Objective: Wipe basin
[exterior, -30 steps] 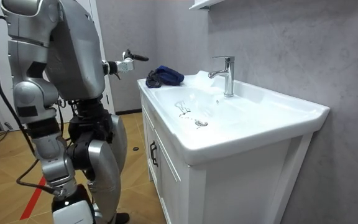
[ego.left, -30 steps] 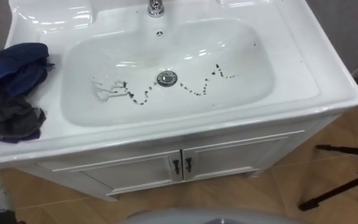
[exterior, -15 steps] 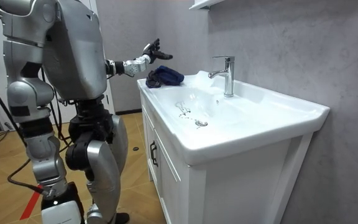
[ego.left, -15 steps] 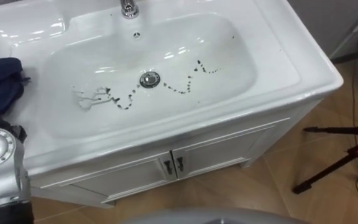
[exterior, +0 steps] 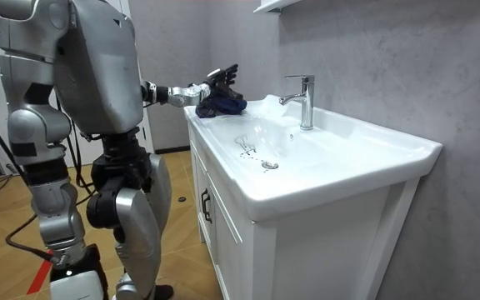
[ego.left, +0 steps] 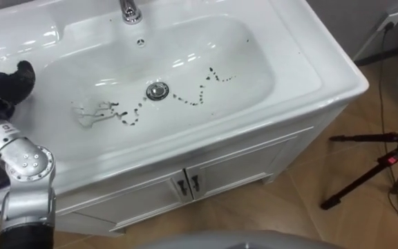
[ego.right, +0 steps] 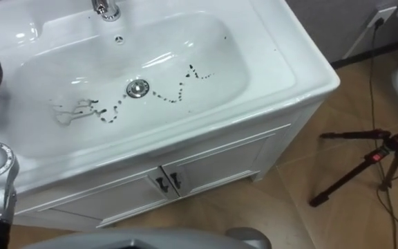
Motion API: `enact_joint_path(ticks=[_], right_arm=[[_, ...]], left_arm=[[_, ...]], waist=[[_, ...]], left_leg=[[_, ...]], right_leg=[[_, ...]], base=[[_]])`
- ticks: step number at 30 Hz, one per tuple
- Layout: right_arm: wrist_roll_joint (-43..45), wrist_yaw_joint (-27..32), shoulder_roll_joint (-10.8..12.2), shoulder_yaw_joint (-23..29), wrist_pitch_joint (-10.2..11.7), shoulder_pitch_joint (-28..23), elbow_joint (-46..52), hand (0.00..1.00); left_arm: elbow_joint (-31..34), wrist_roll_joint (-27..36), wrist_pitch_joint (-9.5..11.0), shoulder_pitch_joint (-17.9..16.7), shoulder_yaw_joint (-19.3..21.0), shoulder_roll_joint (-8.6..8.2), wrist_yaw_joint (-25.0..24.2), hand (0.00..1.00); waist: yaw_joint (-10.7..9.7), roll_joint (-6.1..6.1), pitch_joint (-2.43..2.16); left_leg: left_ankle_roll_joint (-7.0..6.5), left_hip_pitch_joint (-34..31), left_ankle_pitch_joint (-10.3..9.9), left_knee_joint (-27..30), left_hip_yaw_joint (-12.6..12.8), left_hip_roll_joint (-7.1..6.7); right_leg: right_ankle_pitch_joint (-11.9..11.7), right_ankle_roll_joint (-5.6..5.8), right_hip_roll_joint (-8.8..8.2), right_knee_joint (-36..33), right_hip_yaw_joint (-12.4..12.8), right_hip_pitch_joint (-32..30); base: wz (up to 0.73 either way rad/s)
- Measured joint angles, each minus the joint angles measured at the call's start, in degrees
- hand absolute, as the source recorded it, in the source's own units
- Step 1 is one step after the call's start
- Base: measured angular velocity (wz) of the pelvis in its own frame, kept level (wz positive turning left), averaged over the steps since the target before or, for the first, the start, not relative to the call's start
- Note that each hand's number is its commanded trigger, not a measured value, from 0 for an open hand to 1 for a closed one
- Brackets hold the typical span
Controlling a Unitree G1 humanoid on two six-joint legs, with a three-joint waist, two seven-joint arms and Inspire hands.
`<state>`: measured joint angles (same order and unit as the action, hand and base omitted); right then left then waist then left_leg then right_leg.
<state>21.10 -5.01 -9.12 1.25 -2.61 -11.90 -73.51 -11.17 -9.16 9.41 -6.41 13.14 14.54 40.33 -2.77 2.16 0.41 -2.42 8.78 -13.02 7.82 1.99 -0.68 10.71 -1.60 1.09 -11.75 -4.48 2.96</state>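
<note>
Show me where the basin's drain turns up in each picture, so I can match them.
Left eye view: the drain lies at the bottom of the basin, upper left of centre.
Right eye view: the drain lies further towards the left.
Room view: the drain lies near the picture's middle.
Shared landmark: the tap, at the top edge in both eye views, upright behind the drain in the room view.

No lettering, number, label or sign can be read on the white basin (ego.left: 302, 62), its tap (ego.left: 128, 10) or the cabinet doors (ego.left: 240, 169) below. No characters are formed by the dark dotted marks (ego.left: 185, 98) in the bowl.
</note>
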Motion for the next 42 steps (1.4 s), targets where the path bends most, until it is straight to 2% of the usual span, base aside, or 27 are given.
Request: enact_joint_path(ticks=[4,7,9,15,20,29,32,40,42], right_arm=[[-0.13,-0.56,-0.03,-0.01,-1.05,0.12,-0.41,0.00],[-0.26,-1.17,-0.24,0.01,-1.35,0.17,-0.37,0.00],[-0.22,-1.13,-0.22,0.00,-1.62,0.15,-0.15,0.00],[-0.29,-0.09,-0.24,0.03,-2.40,0.15,-0.03,0.00],[-0.32,0.12,-0.24,0.03,-2.48,0.12,-0.22,0.00],[-0.34,0.45,-0.30,0.04,-3.26,0.09,-0.12,0.00],[-0.48,0.41,-0.35,0.03,-3.25,0.09,0.03,0.00],[-0.81,-0.12,-0.40,0.03,-3.22,0.12,0.03,0.00],[-0.74,-0.20,-0.49,0.05,-3.17,0.17,0.16,0.00]], left_arm=[[-2.97,-2.73,-1.05,0.03,0.06,0.01,-1.04,0.00],[-6.91,-7.15,-1.62,0.38,0.27,0.14,-0.54,0.00],[-8.23,-8.70,-2.78,0.37,0.26,0.13,-0.53,0.00],[-8.23,-9.08,-4.39,0.37,0.28,0.13,-0.31,0.00],[-8.22,-9.15,-5.28,0.37,0.28,0.13,0.33,0.00],[-8.23,-9.88,-5.48,0.37,0.31,0.13,0.33,0.00],[-8.22,-11.85,-5.71,0.38,0.85,0.14,0.32,0.00],[-8.22,-11.89,-5.88,0.38,2.57,0.15,0.33,0.00],[-8.23,-14.00,-6.23,0.38,2.57,0.15,0.35,0.00]], waist=[[-0.03,-0.09,0.15],[0.09,-0.03,0.11],[0.08,-0.01,0.10],[0.17,0.52,-0.30],[0.15,0.97,-0.30],[0.16,0.76,-0.26],[0.18,0.75,-0.25],[0.18,0.62,-0.37],[0.25,0.62,-0.36]], left_leg=[[0.00,-0.03,-0.03,-0.23,-0.04,0.32],[0.00,-0.01,-0.04,-0.42,-0.02,0.17],[0.00,0.01,-0.04,-0.39,-0.03,0.04],[-0.01,0.16,-0.03,-0.13,-0.03,0.04],[-0.01,0.60,-0.03,-0.13,0.38,0.04],[0.00,0.81,-0.03,-0.13,0.18,0.01],[0.00,0.76,-0.03,-0.13,0.18,0.02],[-0.01,0.59,-0.03,-0.08,-0.31,0.01],[-0.01,0.48,-0.03,-0.08,-0.40,0.00]], right_leg=[[0.00,0.00,0.09,0.08,0.57,-0.16],[-0.09,0.01,0.20,0.06,0.54,-0.13],[-0.15,-0.03,0.24,0.12,0.51,-0.15],[-0.16,-0.04,0.19,0.14,0.96,-0.04],[-0.19,-0.09,0.10,-0.11,1.19,0.07],[-0.39,-0.10,0.28,-0.12,1.24,0.08],[-0.39,-0.10,0.35,-0.14,1.29,0.01],[-0.42,-0.12,0.12,-0.04,1.30,0.03],[-0.42,-0.12,0.11,-0.01,1.38,-0.07]], base=[[-0.04],[0.00],[0.00],[-0.02],[-0.05],[0.00],[0.00],[0.00],[0.00]])
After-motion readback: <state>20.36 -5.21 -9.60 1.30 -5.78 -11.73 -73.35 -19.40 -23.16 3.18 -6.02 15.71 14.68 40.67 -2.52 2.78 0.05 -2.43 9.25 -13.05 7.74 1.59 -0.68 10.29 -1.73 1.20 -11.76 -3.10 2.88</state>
